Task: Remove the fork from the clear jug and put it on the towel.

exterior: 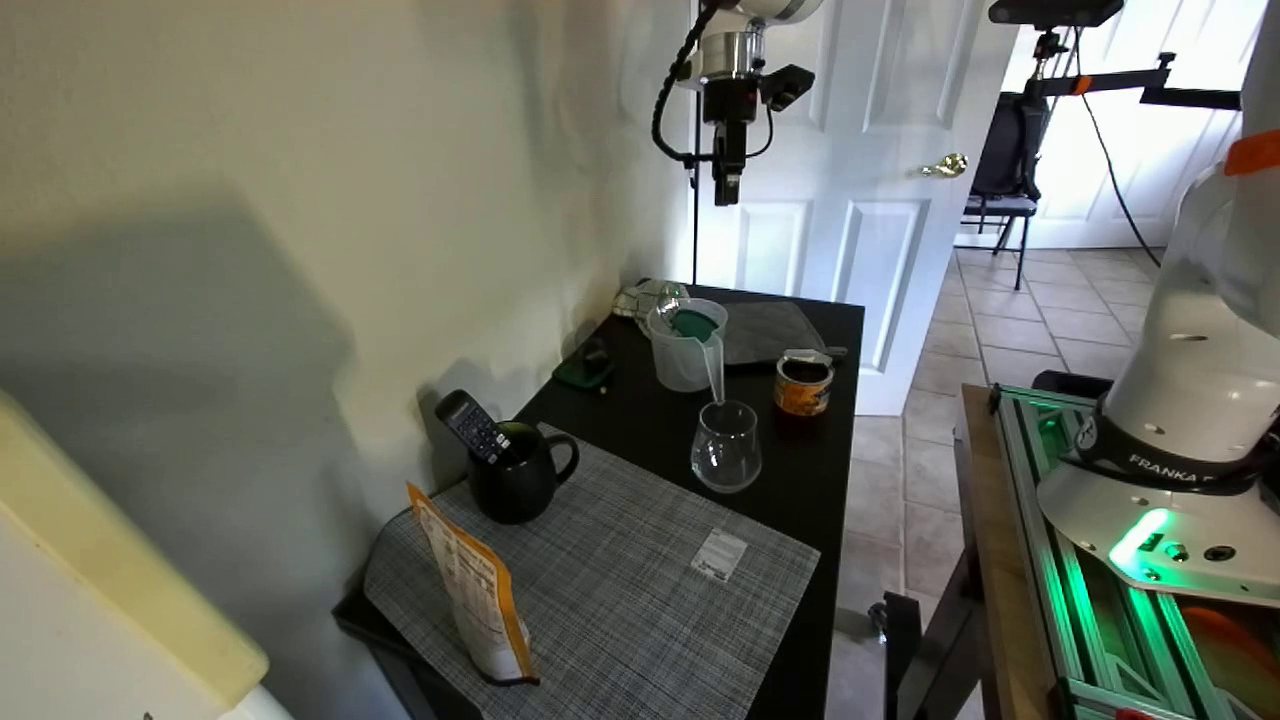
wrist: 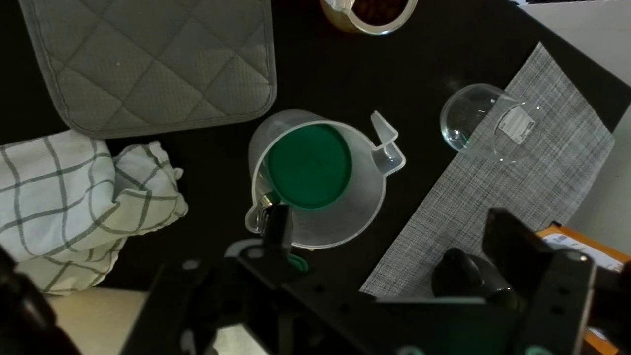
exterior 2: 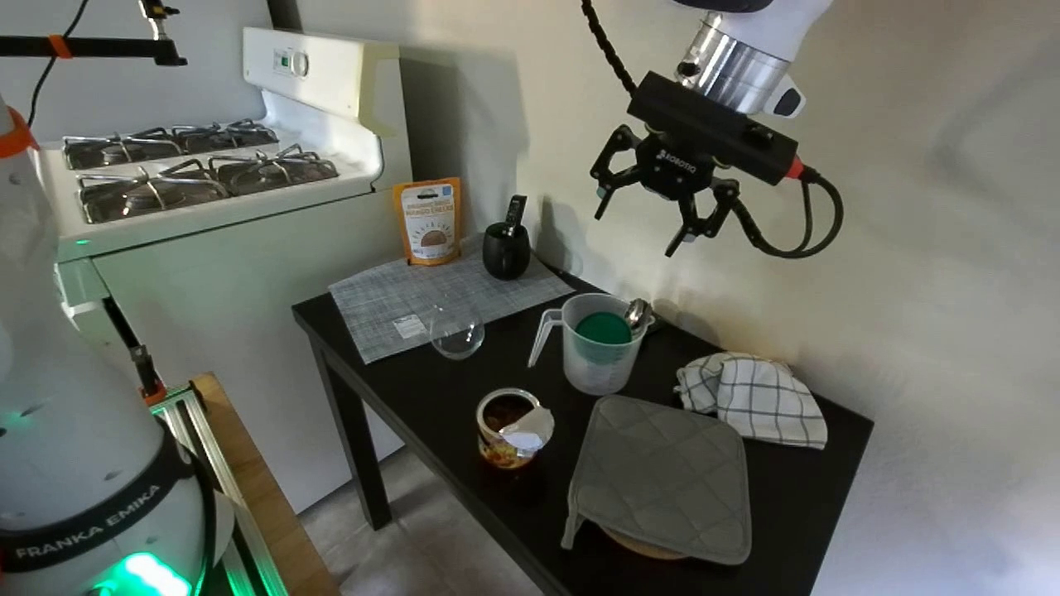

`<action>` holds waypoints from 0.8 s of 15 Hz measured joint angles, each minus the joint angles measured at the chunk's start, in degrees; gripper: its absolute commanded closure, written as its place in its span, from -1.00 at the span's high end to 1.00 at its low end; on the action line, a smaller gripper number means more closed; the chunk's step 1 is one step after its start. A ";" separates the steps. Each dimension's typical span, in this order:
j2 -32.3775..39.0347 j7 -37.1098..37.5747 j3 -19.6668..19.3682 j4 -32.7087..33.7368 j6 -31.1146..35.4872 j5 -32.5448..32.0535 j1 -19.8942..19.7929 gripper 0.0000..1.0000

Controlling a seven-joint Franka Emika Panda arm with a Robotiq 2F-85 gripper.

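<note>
The clear jug (exterior: 680, 362) stands on the black table; it also shows in an exterior view (exterior 2: 592, 368) and in the wrist view (wrist: 345, 222). Metal cutlery leans at its spout side, and the fork's tines (wrist: 264, 219) show in the wrist view, partly behind a finger. A shiny metal head (exterior 2: 638, 314) rises above the rim in an exterior view. The towel, a white checked cloth (exterior: 630, 590), lies bunched up at one table end (exterior 2: 451, 291) (wrist: 493, 182). My gripper (exterior 2: 633, 235) (exterior: 727, 198) is open and empty, high above the jug; its fingers are wide apart (wrist: 389, 214).
A green round thing (wrist: 309, 165) sits in the jug. Around it stand a clear glass (exterior: 726, 450), an opened can (exterior 2: 507, 422), a grey pot holder (exterior 2: 662, 480) and a checked cloth (exterior 2: 766, 397). A black mug with a remote (exterior: 512, 485) and an orange-white packet (exterior: 475, 590) stand on a grey placemat.
</note>
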 measured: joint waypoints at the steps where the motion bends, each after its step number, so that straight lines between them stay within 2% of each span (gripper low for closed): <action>1: 0.00 0.00 0.00 0.03 0.00 -0.01 -0.05 1.00; 4: 0.01 -0.31 3.26 -0.05 0.53 0.10 -2.98 1.00; 11: 3.87 -6.43 8.46 -1.85 14.00 -2.31 -6.05 1.00; 12: 5.09 -7.84 9.10 -1.82 15.51 -2.31 -6.47 0.90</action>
